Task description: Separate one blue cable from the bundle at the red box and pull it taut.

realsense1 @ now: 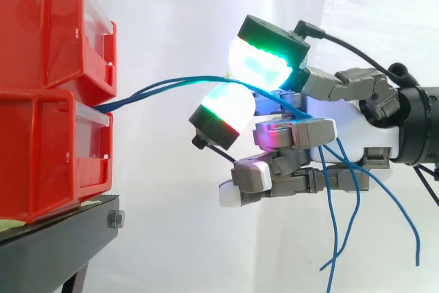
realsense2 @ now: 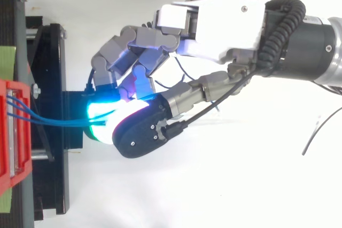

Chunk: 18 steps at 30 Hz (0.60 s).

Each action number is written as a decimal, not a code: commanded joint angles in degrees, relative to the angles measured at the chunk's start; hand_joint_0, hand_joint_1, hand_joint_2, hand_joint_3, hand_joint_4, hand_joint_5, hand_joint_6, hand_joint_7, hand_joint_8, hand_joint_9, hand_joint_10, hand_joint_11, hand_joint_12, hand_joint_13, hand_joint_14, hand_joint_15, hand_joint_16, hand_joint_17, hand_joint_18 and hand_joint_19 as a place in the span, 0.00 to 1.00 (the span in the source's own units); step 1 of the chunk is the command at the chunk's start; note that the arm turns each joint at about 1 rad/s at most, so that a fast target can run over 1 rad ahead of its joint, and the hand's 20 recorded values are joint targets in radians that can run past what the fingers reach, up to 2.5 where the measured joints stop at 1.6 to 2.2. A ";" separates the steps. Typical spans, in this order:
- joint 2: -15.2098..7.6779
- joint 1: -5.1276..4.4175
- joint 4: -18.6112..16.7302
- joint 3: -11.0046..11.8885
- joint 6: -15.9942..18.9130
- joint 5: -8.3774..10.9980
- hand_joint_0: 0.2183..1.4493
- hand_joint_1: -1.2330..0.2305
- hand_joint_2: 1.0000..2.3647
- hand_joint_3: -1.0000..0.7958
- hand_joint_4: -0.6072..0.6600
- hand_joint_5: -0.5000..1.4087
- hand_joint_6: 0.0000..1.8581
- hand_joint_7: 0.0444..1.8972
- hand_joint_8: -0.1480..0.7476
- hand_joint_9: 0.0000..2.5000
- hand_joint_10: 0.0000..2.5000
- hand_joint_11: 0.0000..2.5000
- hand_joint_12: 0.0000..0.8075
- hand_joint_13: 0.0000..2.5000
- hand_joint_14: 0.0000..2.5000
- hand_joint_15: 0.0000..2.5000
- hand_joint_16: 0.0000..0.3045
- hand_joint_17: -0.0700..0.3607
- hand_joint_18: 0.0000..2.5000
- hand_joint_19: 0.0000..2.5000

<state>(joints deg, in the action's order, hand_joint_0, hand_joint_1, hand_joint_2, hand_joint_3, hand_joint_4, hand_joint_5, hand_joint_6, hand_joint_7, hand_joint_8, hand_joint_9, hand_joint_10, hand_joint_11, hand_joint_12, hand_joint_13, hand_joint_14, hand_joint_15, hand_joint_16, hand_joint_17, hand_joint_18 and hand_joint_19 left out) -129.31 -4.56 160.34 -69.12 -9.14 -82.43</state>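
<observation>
Two stacked red bins (realsense1: 41, 149) stand at the left on a black stand (realsense1: 55, 241). A bundle of thin blue cables (realsense1: 158, 87) leaves the gap between the bins and arches rightward in a slack curve. My hand (realsense1: 357, 121) reaches in from the right. Two glowing green-white fingertips (realsense1: 260, 63) close on the strands from above and below. Behind the pinch the cables run across the palm, and their loose ends (realsense1: 355, 193) hang down. From above, the cables (realsense2: 53, 121) run from the red bin (realsense2: 8, 132) into the cyan glow under my hand (realsense2: 224, 25).
A white curtain lies behind everything. The black stand (realsense2: 51, 132) juts toward my hand, just left of the fingertips. A thin dark wire (realsense2: 320, 129) lies at the right in the top view.
</observation>
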 commanded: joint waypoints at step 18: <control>-0.07 -0.18 0.50 0.04 2.02 -0.01 0.42 0.18 0.00 0.28 0.43 0.18 0.50 0.50 0.27 0.40 0.34 0.52 0.14 0.35 0.01 0.43 0.02 0.13 0.08 0.29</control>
<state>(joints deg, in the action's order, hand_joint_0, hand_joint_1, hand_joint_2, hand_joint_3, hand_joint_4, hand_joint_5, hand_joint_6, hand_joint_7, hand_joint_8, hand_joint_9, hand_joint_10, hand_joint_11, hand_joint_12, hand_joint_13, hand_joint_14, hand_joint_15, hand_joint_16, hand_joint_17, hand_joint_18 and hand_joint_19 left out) -129.30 -4.81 160.97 -69.12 -7.37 -82.37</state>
